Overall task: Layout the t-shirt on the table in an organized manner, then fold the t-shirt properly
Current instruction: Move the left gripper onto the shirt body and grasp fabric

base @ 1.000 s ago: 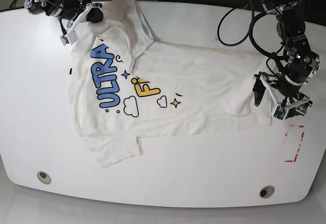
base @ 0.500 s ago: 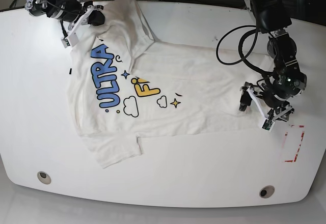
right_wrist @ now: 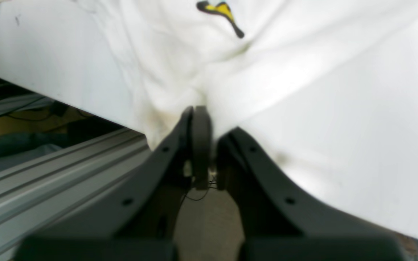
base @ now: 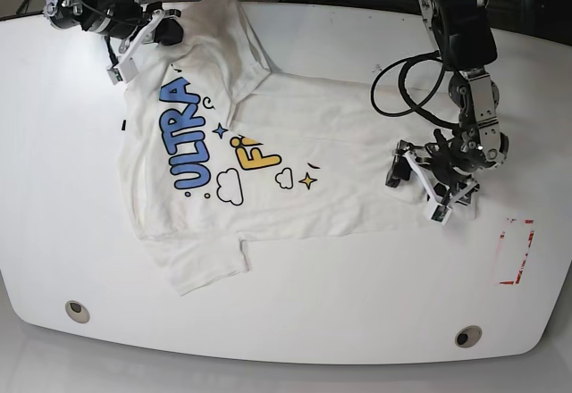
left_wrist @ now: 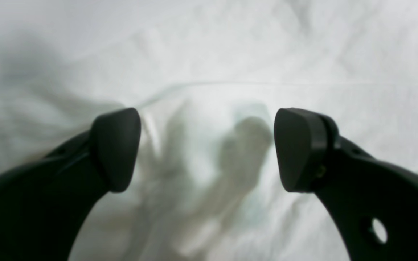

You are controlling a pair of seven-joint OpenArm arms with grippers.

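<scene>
Two grippers, two different jobs right now. Left gripper (base: 425, 183) hangs over the hem end of the t-shirt (base: 295, 165), toward the table's right edge; its fingers (left_wrist: 116, 148) stand wide apart with nothing between them. Wrist view shows rumpled white cloth directly under the gap, a seam line running across just beyond the tips, and a yellow star of the print off at the far right of that view. Whether the tips touch the fabric, I cannot tell.

Right gripper (base: 134, 49) sits at the table's far left corner, jaws pinched together on a bunched fold of the shirt's shoulder end. Its wrist view shows the cloth gathered into the closed fingertips right at the table (base: 357, 321) edge, with a yellow and black mark of the print on the fabric ahead.

Key relation: the shirt's long axis runs left to right across the table, collar end at the far left corner, hem toward the right edge near the red tape outline (base: 516, 252). My arms are at opposite ends of that axis. One sleeve lies folded over the chest beside the blue letters; the other sleeve juts toward the near edge.

Judgement: next move is a grasp on the hem below my left tips, then a pull toward the right edge to take out slack.
</scene>
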